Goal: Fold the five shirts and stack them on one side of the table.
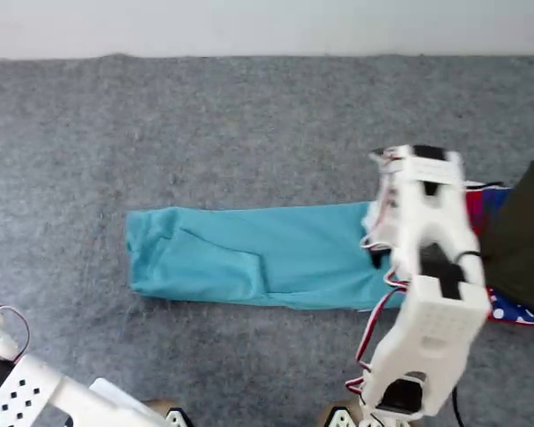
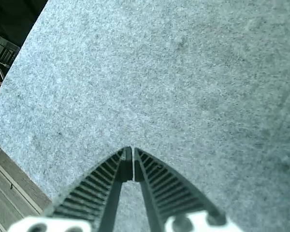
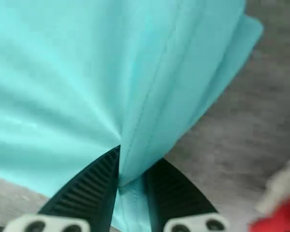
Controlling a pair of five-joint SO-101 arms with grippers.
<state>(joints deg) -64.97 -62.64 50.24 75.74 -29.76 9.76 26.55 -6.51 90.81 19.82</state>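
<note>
My left fingers (image 2: 130,157) hung pressed together and empty over the bare grey bench (image 1: 249,124), well apart from the work. The teal shirt (image 1: 249,253) lay mid-bench as a long strip, folded lengthwise but, I judged, not yet crosswise, and my right fingers (image 3: 117,159) were clamped on a pinch of cloth at its right end. At the right edge a dark shirt (image 1: 523,236) lay over a red-and-blue shirt (image 1: 514,311), so little of the folding seemed left.
</note>
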